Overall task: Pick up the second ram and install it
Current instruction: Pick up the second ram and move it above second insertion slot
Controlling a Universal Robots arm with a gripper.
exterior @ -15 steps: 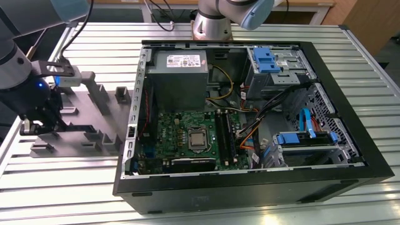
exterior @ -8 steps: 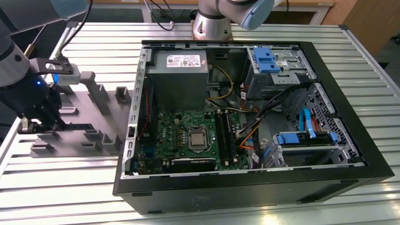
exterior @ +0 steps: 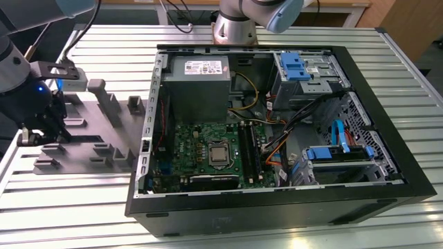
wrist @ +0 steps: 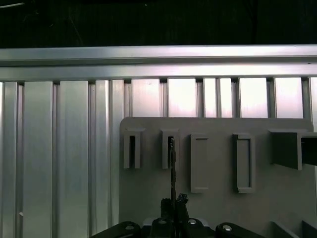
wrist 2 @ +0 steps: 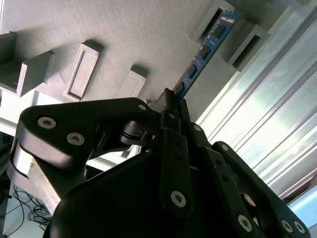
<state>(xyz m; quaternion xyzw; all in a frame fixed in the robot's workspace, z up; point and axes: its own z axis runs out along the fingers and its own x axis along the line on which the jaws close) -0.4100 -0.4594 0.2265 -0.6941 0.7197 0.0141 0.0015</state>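
We see the second ram (wrist 2: pixel 205 47) as a thin blue-green stick with dark chips. It is held above the grey fixture tray (wrist 2: pixel 124 34), and its far end is clear of the slotted blocks. In the first wrist view the stick (wrist: pixel 172 168) shows edge-on as a dark line that runs from over one of the upright slotted blocks back to the fingers.

The gripper (wrist 2: pixel 171 99) has its jaws pressed together on the near end of the stick, pinching it between the black fingertips (wrist 2: pixel 174 106).

Around the tray lies the ribbed metal table (wrist: pixel 59 163), bright with reflected light.

In the exterior view the arm's dark wrist and gripper (exterior: pixel 43 129) hang over the tray (exterior: pixel 104 132) at the exterior view's left. An open computer case (exterior: pixel 277 205) lies on its side on the table, to the tray's right in that view. Inside the case we see the green motherboard (exterior: pixel 197 150), with long black memory slots (exterior: pixel 247 148) beside the processor socket, well apart from the gripper.
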